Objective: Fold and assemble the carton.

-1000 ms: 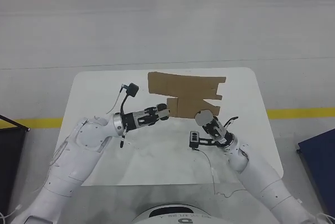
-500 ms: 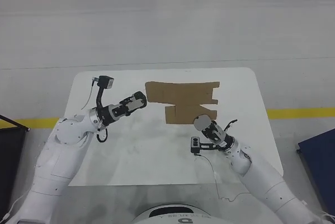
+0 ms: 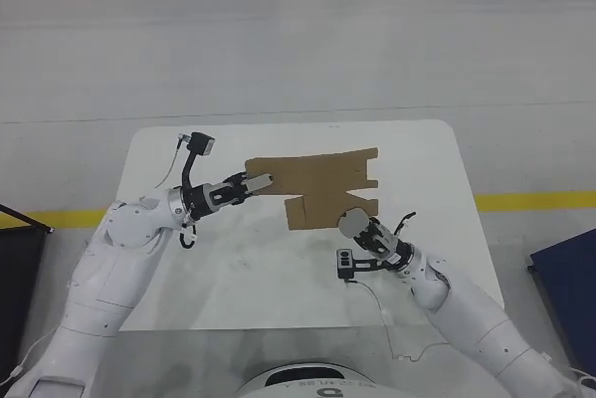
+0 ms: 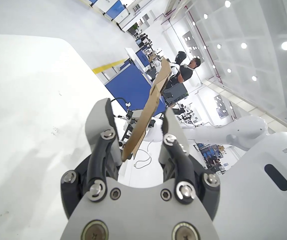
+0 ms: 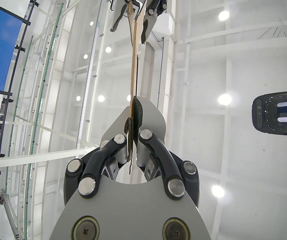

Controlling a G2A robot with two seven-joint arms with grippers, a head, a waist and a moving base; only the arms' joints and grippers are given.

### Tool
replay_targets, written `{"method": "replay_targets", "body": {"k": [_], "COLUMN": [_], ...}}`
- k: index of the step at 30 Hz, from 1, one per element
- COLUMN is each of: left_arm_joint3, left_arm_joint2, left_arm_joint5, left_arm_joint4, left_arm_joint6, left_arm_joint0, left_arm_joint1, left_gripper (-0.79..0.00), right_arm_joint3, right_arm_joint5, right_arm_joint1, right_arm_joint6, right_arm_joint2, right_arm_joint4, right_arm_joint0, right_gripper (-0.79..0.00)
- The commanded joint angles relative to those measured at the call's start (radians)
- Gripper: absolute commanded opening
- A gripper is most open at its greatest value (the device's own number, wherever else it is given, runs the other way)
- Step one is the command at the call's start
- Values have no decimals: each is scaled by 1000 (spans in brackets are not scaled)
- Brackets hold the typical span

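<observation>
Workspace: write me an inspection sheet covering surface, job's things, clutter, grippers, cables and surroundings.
Surface: white rounded table, a few small scuffs.
Job's things: flat brown cardboard carton, not yet assembled, spanning both grippers.
Clutter: nothing seen.
Grippers: left gripper open, straddling the carton's edge; right gripper shut on the carton.
Cables: thin white cable hanging beside the right arm.
Surroundings: grey floor, yellow floor line.

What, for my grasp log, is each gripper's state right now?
Left gripper: open, jaws either side of the edge of the carton, not clamped.
Right gripper: shut on the carton.
</observation>
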Motion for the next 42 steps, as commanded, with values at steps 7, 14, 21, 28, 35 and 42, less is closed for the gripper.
{"method": "replay_targets", "body": {"k": [7, 14, 21, 28, 35, 42], "left_arm_joint3": [3, 10, 37, 103, 44, 19], "left_arm_joint2": [15, 20, 24, 27, 62, 64], "left_arm_joint5": [0, 25, 63, 126, 129, 112], "left_arm_joint4": [10, -25, -271, -307, -11, 71], "left_arm_joint6": [-2, 20, -11, 8, 122, 177], "left_arm_joint0": [-3, 8, 25, 7, 3, 22], "left_arm_joint1": [-1, -2, -9, -14, -16, -17], "left_gripper": [-785, -785, -785, -785, -785, -785], "right_arm_joint3": [10, 12, 48, 114, 172, 172], "right_arm_joint5": [0, 0, 0, 0, -106, -106], "right_arm_joint1": [8, 9, 11, 9, -8, -8], "right_arm_joint6": [-15, 29, 118, 263, 441, 441], "right_arm_joint2": [-22, -39, -57, -41, 29, 29], "right_arm_joint4": [22, 33, 66, -26, -263, -263], "right_arm_joint0": [16, 29, 44, 57, 38, 38], "right_gripper": [-785, -9, 0, 0, 0, 0]}}
